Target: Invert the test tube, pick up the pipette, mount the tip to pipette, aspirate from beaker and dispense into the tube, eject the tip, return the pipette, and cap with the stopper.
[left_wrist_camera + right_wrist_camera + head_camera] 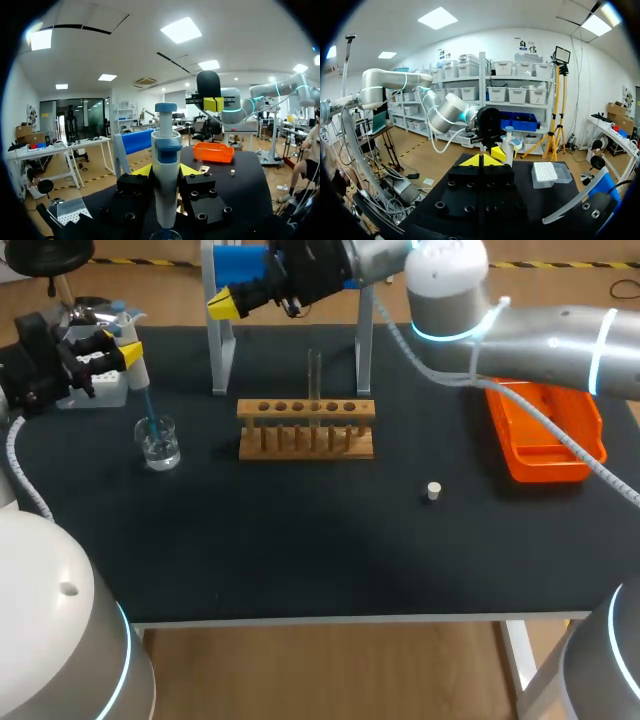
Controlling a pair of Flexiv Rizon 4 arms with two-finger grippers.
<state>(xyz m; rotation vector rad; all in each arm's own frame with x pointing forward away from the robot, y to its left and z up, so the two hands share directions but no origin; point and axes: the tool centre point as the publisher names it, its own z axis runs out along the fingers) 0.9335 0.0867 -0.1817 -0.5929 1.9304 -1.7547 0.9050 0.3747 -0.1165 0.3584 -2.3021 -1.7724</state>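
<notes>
Stopper: small white stopper lies loose on our black table, apart from everything.
Rack: wooden rack mid-table, clear glass test tube upright in it.
Beaker: clear glass beaker beside the rack, blue tip dipping into it.
Left claw: left gripper clamped on the white-and-blue pipette. Our left wrist view shows both fingers against the barrel.
Tray: orange plastic tray on our right.
Right claw: right gripper far back, raised. The right wrist view shows its tips pressed together, holding nothing.
</notes>
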